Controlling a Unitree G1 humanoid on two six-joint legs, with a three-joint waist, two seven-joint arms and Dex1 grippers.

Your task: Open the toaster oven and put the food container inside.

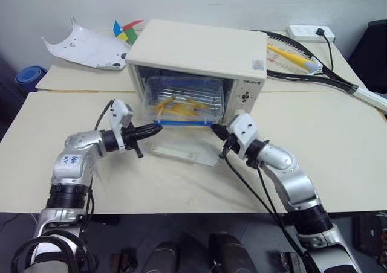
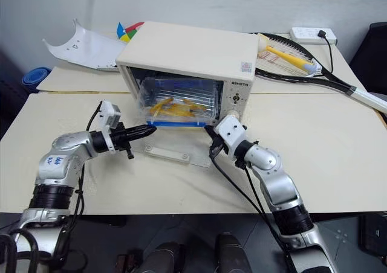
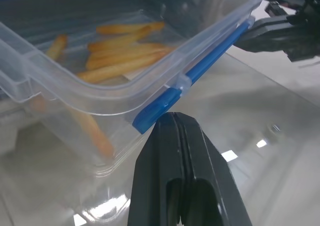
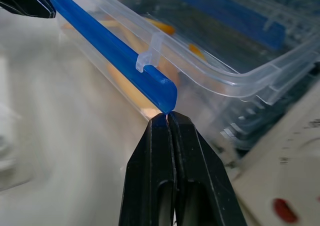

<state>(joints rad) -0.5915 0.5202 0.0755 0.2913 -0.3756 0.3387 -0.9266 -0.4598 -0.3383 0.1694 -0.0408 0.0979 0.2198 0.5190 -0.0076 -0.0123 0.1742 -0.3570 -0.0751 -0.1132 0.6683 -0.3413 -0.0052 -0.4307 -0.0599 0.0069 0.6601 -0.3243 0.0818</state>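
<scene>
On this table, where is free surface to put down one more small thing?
Free: the table to the right of the toaster oven, up to the racket; also the front-left corner. Crowded: before the oven, where its lowered glass door, the food container and both claws meet.

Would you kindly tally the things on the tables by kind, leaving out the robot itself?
Toaster oven: 1
Food container: 1
White plastic shell: 1
Racket: 1
Power strip: 1
Coloured paper piece: 1
Total: 6
</scene>
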